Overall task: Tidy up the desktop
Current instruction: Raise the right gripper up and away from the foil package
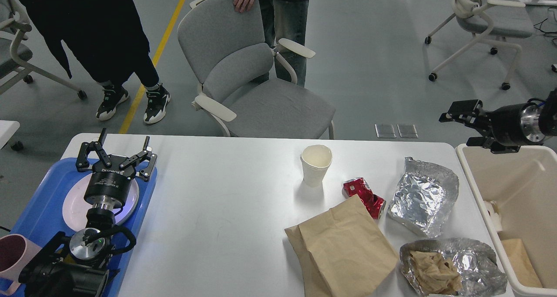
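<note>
Desktop [217, 210]: 1 cup [316, 164], 1 can [364, 197], 2 foils [423, 196]

The brown paper bag [341, 244] and pink mug [13, 255] run off the frame's edges.

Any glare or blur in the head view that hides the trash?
Head view: sharp throughout; soft overhead light gives faint shadows beside the cup and bag; both foil pieces glint without washing out; mild sheen on the desktop.

A cup [316, 169] stands on the desktop [226, 210]. Right of the cup lie a can [364, 196] and foil [423, 196]. A bag [343, 249] lies nearer, before it.
</note>
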Controlling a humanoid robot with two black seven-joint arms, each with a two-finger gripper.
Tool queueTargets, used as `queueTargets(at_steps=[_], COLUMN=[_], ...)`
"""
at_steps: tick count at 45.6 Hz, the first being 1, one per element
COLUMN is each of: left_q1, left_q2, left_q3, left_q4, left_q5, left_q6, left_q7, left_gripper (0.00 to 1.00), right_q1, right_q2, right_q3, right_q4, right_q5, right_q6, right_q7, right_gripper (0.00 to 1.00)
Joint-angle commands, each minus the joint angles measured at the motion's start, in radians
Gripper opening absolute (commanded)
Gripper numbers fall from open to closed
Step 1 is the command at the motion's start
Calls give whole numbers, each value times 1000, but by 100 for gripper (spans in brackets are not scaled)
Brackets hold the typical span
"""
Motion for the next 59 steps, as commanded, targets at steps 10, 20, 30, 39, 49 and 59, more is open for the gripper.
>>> queueTargets(at_steps=[10,20,30,39,49,59], left_q1=[0,0,0,0,0,0], left_q2=[0,0,0,0,0,0], left_q3=[0,0,0,0,0,0], left_q4=[0,1,1,1,1,1], left_q5=[0,0,0,0,0,0], left_q6=[0,0,2,2,0,0], left_q7=[0,0,0,0,0,0], left_gripper=[96,96,96,96,96,96], right_q1=[390,706,1037,1111,1107,1081], right_q2=[286,305,241,306,310,242], right_q3=[-412,-361,-332,-410,-424,-413], right_q4=[235,599,913,945,945,936], right_q5=[-93,-117,-58,-41,-42,-42], right_q6=[332,329,327,327,335,339], right_q7=[-75,-579,-563,-394,-409,-409], right_gripper=[100,100,100,100,100,100])
